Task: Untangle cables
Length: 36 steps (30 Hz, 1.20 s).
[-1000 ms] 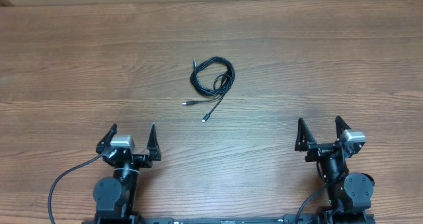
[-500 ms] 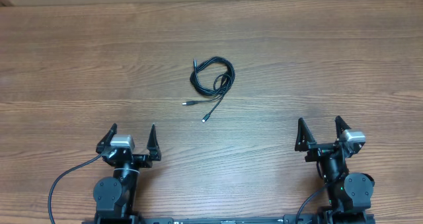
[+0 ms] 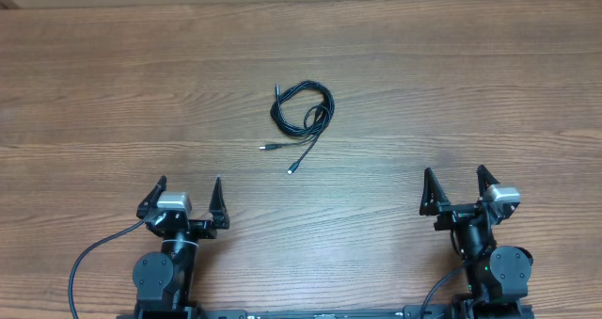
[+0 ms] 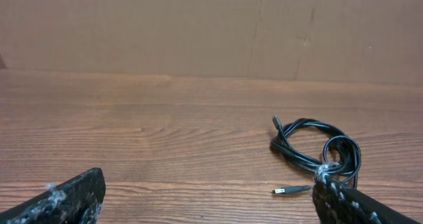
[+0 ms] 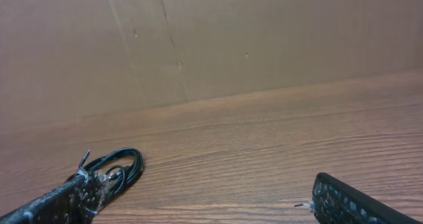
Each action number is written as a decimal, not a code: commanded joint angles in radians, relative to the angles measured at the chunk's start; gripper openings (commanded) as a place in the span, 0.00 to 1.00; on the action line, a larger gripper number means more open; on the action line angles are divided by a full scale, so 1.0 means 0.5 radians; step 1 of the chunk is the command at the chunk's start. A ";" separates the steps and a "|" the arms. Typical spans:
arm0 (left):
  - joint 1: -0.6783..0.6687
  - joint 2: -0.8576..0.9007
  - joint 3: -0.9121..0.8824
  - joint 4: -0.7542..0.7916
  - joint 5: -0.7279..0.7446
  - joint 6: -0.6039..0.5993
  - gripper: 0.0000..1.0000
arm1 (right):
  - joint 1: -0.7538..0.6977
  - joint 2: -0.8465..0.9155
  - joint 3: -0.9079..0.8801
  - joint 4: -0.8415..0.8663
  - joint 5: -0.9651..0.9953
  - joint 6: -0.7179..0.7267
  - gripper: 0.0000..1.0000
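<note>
Both pincers stand spread wide and hold nothing: the left gripper (image 3: 189, 183) and the right gripper (image 3: 455, 174) sit at the near edge of the table (image 3: 489, 65), one toward each near corner, with their fingertips pointing toward the table's far edge.

The cables (image 3: 303, 112) lie as one small heap about midway across the table and somewhat toward its far edge, well apart from both grippers. From overhead the thin black cords form a rough ring, with strands crossing and lying over one another on the side nearer the table's near edge. One plug end (image 3: 277, 87) pokes out toward the far edge. Two more tails trail out toward the near edge, one ending in a silver-tipped plug (image 3: 266, 147) and the other in a second small plug (image 3: 292, 170). The left wrist view shows the same loops bunched and overlapping. How many separate cords make up the heap cannot be told from these views.

As a judgement, the task stands at its very start. No cord is gripped, none lies apart from the rest, and the knot of loops looks whole. Everything is left to do: bringing an arm out over the middle of the table, taking hold of a strand or a free tail, drawing the cords apart, and laying each one down by itself on bare table
</note>
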 commanded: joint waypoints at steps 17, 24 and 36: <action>0.002 -0.017 -0.008 0.025 -0.025 0.031 0.99 | 0.008 -0.016 -0.021 0.004 0.022 -0.016 1.00; 0.002 -0.017 -0.008 -0.004 -0.025 0.031 0.99 | 0.008 -0.016 -0.020 0.002 0.039 -0.016 1.00; 0.002 -0.017 -0.008 -0.004 -0.019 0.031 0.99 | 0.008 -0.016 -0.020 0.002 0.036 -0.016 1.00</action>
